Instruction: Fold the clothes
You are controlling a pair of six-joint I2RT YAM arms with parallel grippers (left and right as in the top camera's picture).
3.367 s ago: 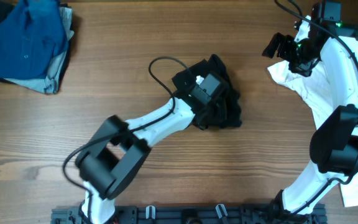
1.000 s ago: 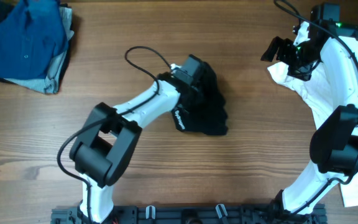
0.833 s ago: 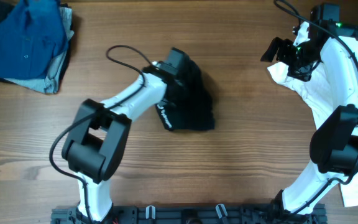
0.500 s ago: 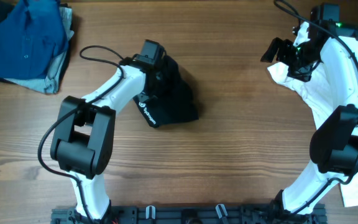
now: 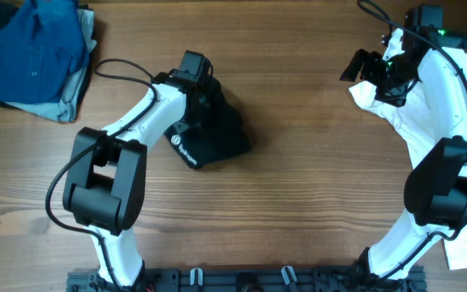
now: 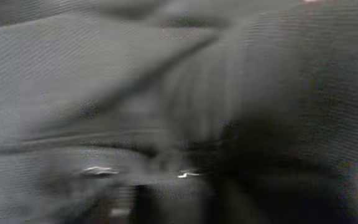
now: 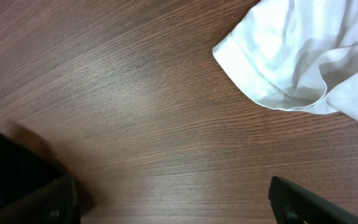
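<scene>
I see the black short-sleeved T-shirt of thin soft fabric [image 5: 217,134] bunched in a heap on the brown wooden table [image 5: 314,203], left of centre, its small white logo [image 5: 177,146] at the near-left edge. My left gripper [image 5: 203,96] sits at the heap's far side. Its wrist view is all blurred black cloth, so I cannot tell how its fingers stand or what they hold. My right gripper [image 7: 176,205] hangs far right, fingers spread wide and holding nothing, beside a crumpled white T-shirt [image 7: 303,56].
</scene>
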